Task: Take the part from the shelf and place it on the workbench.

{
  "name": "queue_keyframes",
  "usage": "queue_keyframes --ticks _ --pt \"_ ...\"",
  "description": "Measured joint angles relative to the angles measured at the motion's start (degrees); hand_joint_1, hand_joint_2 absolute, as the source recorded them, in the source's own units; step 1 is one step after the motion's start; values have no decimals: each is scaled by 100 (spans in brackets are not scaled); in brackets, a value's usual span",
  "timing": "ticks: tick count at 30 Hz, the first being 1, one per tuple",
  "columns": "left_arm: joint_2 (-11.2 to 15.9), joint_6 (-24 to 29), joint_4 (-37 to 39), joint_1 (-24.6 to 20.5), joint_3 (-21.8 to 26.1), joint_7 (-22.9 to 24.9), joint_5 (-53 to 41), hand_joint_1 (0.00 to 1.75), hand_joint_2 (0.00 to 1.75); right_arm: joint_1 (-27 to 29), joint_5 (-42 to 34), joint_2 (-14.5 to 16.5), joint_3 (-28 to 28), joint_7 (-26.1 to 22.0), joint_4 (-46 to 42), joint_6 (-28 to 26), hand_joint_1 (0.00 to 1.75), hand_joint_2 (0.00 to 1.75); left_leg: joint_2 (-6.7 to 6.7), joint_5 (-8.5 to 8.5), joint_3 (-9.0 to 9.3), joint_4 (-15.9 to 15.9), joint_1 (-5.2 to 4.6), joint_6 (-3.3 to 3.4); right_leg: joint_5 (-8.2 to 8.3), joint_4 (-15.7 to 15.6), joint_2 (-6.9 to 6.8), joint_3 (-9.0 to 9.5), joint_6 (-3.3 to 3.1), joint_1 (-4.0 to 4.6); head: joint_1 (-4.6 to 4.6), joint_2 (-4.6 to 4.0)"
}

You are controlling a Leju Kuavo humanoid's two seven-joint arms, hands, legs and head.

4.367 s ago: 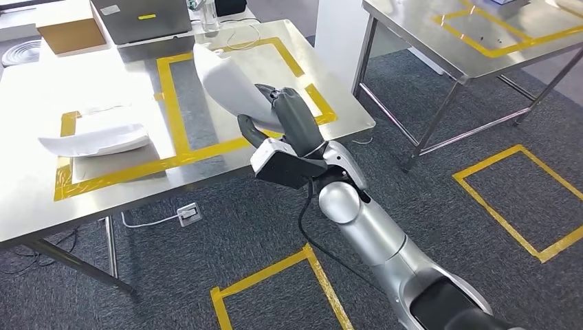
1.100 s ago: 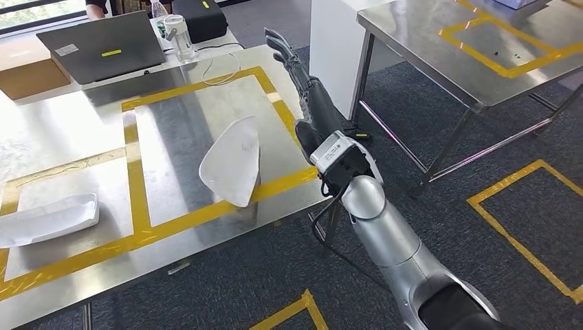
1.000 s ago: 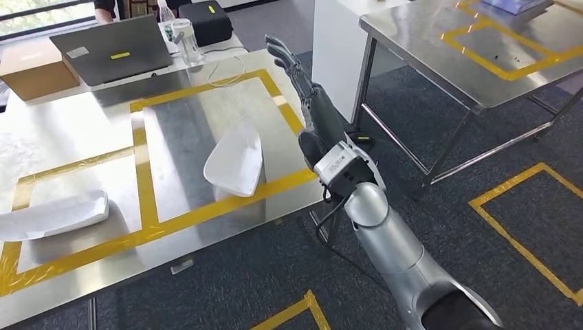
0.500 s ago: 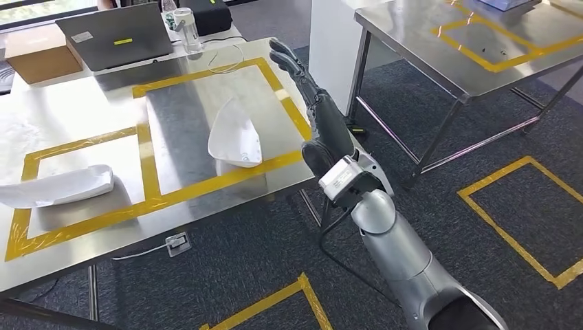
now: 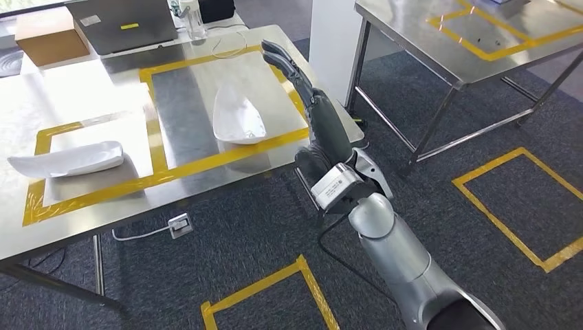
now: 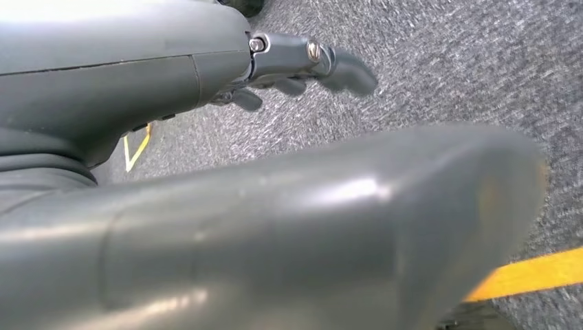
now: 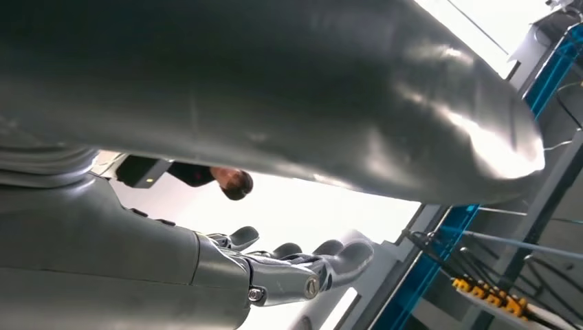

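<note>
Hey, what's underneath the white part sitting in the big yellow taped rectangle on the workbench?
The white part rests directly on the bare steel workbench, inside the yellow tape outline. Its shadow falls beneath its near edge. The steel it covers is hidden.

White part (image 5: 238, 113) inside taped square, bare steel around, laptop (image 5: 122, 26) behind
</note>
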Motion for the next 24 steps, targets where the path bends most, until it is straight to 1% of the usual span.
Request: queue_keyframes --ticks 1,2,3,4,5,6,7,8,9,10,11,12,13,14,15,16,17,18,19,20,21,22,23,24 --pt "-7 1 2 4 -1 7 -1 0 0 42 5 -2 0 13 -29 3 0 0 6 44 -40 -4 6 51 30 -20 4 -9 29 -2 -6 1" --pt "-10 2 3 5 -1 13 1 0 0 92 6 -3 -2 28 -46 7 0 0 14 85 -73 -5 8 108 -18 2 5 -38 55 -5 -6 1" --pt "-13 2 3 6 0 16 3 0 0 147 5 -5 -4 37 -53 11 0 0 28 134 -120 -11 9 167 -167 129 5 -92 80 -8 -3 1" --pt "-14 2 4 4 0 17 2 0 0 204 -4 -7 -6 34 -54 18 0 0 42 182 -171 -14 6 217 -410 381 4 -178 91 -6 2 1" --pt "-11 2 4 4 0 21 -7 0 0 270 -31 -7 -7 23 -50 37 0 0 50 224 -227 -9 -10 250 -692 750 4 -281 93 4 7 0" --pt "-10 2 4 8 -1 30 -20 0 0 349 -84 -7 -7 7 -36 76 0 0 57 262 -282 -4 -33 276 -929 1154 4 -378 84 16 7 0" --pt "-9 2 4 14 -1 47 -34 0 0 440 -169 -7 -8 -6 -1 139 0 0 62 294 -330 3 -61 296 -1065 1471 6 -431 61 38 8 0" --pt "-9 6 4 23 -2 68 -45 0 0 537 -285 -7 -10 -20 65 217 0 0 64 320 -371 9 -96 316 -1085 1612 6 -396 19 63 8 0" --pt "-9 15 4 32 -2 88 -44 0 0 621 -426 -6 -14 -41 183 285 0 0 65 343 -402 14 -138 337 -1007 1520 8 -256 -46 100 8 1" --pt "-10 26 5 38 -1 101 -28 0 0 684 -582 -4 -20 -59 350 329 0 0 65 365 -426 17 -183 359 -876 1214 15 -16 -147 153 9 0" --pt "-29 37 9 43 -1 100 -4 0 0 727 -745 -2 -31 -97 568 337 0 0 69 389 -451 17 -211 376 -799 798 26 261 -312 210 1 0" --pt "-41 48 9 46 1 92 23 0 0 762 -904 8 -50 -143 836 308 0 0 72 417 -472 11 -228 379 -736 417 16 491 -448 265 -15 0" --pt "-67 49 12 47 1 80 46 0 0 792 -1038 27 -78 -176 1147 240 0 0 78 451 -487 1 -218 362 -699 136 3 649 -547 318 -24 0" --pt "-85 48 14 50 2 69 59 0 0 818 -1144 58 -116 -218 1525 118 0 0 85 487 -496 -16 -183 329 -689 -10 -13 717 -612 357 -32 0" --pt "-93 47 14 54 2 66 66 0 0 843 -1216 106 -155 -269 1969 -55 0 0 83 530 -495 -46 -158 288 -625 -74 -33 734 -610 386 -32 0" --pt "-104 46 17 64 3 66 81 0 0 861 -1260 163 -193 -314 2468 -282 0 0 81 557 -495 -72 -145 255 -551 -174 -39 761 -617 382 -19 0" --pt "-105 54 18 83 5 69 112 0 0 885 -1288 232 -228 -326 3017 -570 0 0 73 533 -509 -80 -145 225 -473 -284 -47 788 -618 360 -12 0" --pt "-112 68 21 109 10 66 155 0 0 927 -1315 305 -263 -296 3549 -857 0 0 63 433 -539 -18 -153 195 -393 -393 -61 808 -613 321 -11 0" --pt "-110 87 22 139 20 54 200 0 0 990 -1344 377 -302 -169 4064 -1124 0 0 54 253 -595 145 -154 155 -320 -479 -77 809 -584 270 -10 0" --pt "-105 103 23 166 34 32 233 0 0 1083 -1384 442 -349 53 4548 -1338 0 0 49 19 -674 412 -131 101 -274 -501 -94 777 -543 237 -15 1" --pt "-95 115 24 190 48 7 241 0 0 1208 -1431 492 -401 310 4971 -1470 0 0 48 -206 -759 745 -96 39 -239 -494 -115 722 -507 199 -19 1" --pt "-80 117 24 210 59 -10 223 0 0 1350 -1494 529 -461 612 5374 -1555 0 0 49 -343 -819 1043 -52 -28 -211 -465 -137 651 -461 157 -21 1" --pt "-62 113 23 230 66 -14 187 0 0 1498 -1571 554 -528 910 5731 -1599 0 0 51 -362 -821 1221 -3 -102 -187 -416 -159 566 -416 110 -22 1" --pt "-44 109 23 246 67 -6 144 0 0 1642 -1652 570 -597 1185 6030 -1618 0 0 53 -263 -741 1223 50 -179 -168 -349 -173 468 -369 55 -22 0"
